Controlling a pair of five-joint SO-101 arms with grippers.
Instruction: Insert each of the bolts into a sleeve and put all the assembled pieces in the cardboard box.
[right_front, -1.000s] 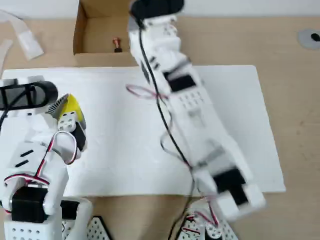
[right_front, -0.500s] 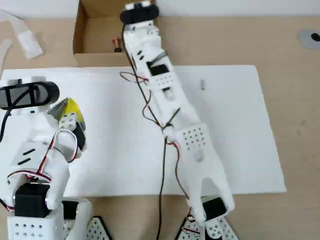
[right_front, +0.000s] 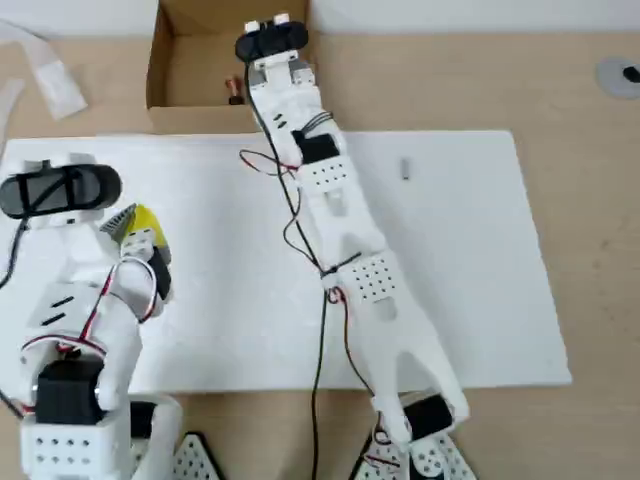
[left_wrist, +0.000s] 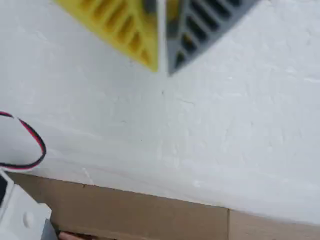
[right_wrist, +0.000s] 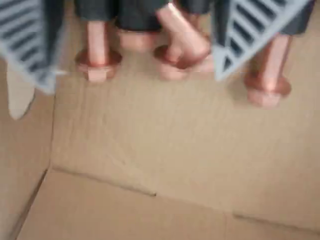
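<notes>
My right gripper (right_wrist: 135, 65) hangs open inside the cardboard box (right_front: 157, 70), its two grey fingers (right_wrist: 31, 47) wide apart and empty. Beneath it several copper bolts (right_wrist: 98, 60) pushed into black sleeves (right_wrist: 136, 15) lie on the box floor (right_wrist: 150, 150). From above, the right arm stretches across the white board, with its wrist (right_front: 270, 45) over the box; one copper bolt (right_front: 234, 90) shows beside it. My left gripper (right_front: 125, 218) (left_wrist: 162, 62) is shut, its yellow and grey fingers pressed together over the white board (right_front: 460, 260) at the left, holding nothing.
A small grey piece (right_front: 405, 168) lies on the board to the right of the right arm. White scraps (right_front: 55, 80) sit on the wooden table at the far left, and a grey disc (right_front: 620, 75) at the far right. Cables trail along the right arm.
The right arm has come down from a raised pose and stretched out to the box, its wrist ending over it. The left arm has hardly moved.
</notes>
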